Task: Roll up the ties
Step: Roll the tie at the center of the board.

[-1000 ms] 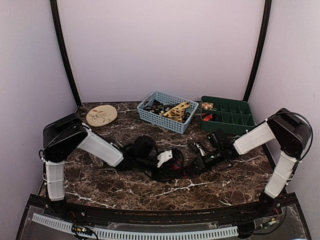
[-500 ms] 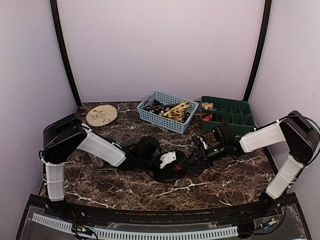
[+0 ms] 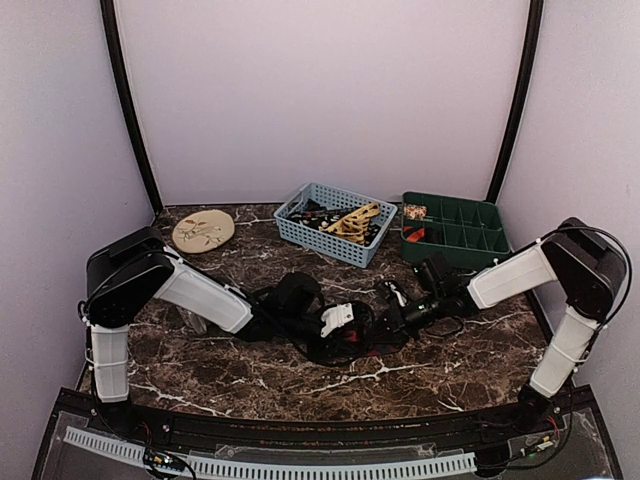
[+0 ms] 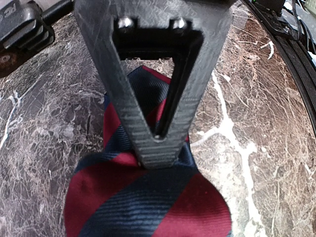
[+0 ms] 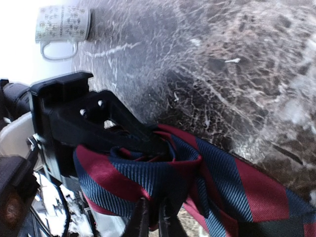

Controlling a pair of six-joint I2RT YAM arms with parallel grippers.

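Note:
A navy tie with red diagonal stripes (image 3: 362, 338) lies partly wound in the middle of the marble table. My left gripper (image 3: 352, 326) is shut on it; in the left wrist view one finger tapers in a V (image 4: 157, 148) over the fabric, and the tie (image 4: 148, 202) spreads wide below it. My right gripper (image 3: 388, 320) comes in from the right. In the right wrist view its thin fingertips (image 5: 154, 217) pinch a loop of the tie's coil (image 5: 143, 177), with the black left gripper (image 5: 98, 123) just behind. Tan-gold and dark ties (image 3: 352, 222) lie in the blue basket (image 3: 300, 232).
A green compartment tray (image 3: 470, 238) stands at the back right, next to the blue basket. A round tan patterned disc (image 3: 203, 230) lies at the back left. A white patterned mug (image 5: 61, 27) stands upright beyond the left gripper.
My right arm swung outward and up, then came back toward the tie. My left gripper barely moved. The coil stays between both grippers.

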